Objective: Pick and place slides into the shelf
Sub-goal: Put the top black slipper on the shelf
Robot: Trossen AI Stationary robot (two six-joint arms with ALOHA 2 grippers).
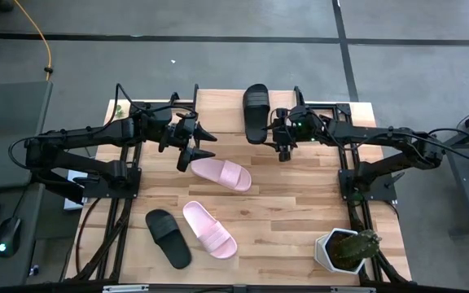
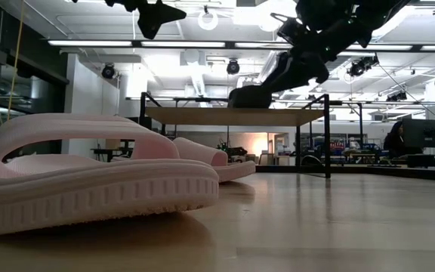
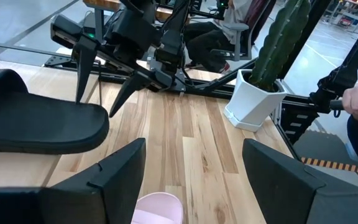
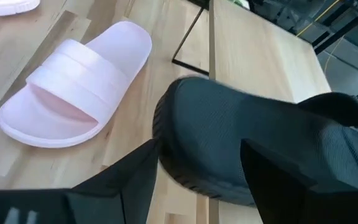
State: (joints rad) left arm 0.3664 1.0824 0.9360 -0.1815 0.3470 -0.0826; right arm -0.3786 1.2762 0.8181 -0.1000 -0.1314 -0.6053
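A: What's on the left?

B: The left gripper [image 1: 206,145] hovers above the surface [image 1: 300,203], fingers spread, holding nothing. Just beside it lies a pink slide [image 1: 221,173]; a black slide [image 1: 168,238] and a second pink slide [image 1: 209,229] lie side by side near the front edge.

A: And the shelf?

B: The shelf [image 1: 218,102] stands along the far edge. The other black slide [image 1: 256,112] rests on its top.

A: The right arm?

B: The right gripper [image 1: 283,151] sits at that slide's near end, fingers spread either side of it, not pinching. A potted cactus [image 1: 350,249] stands at the front right corner.
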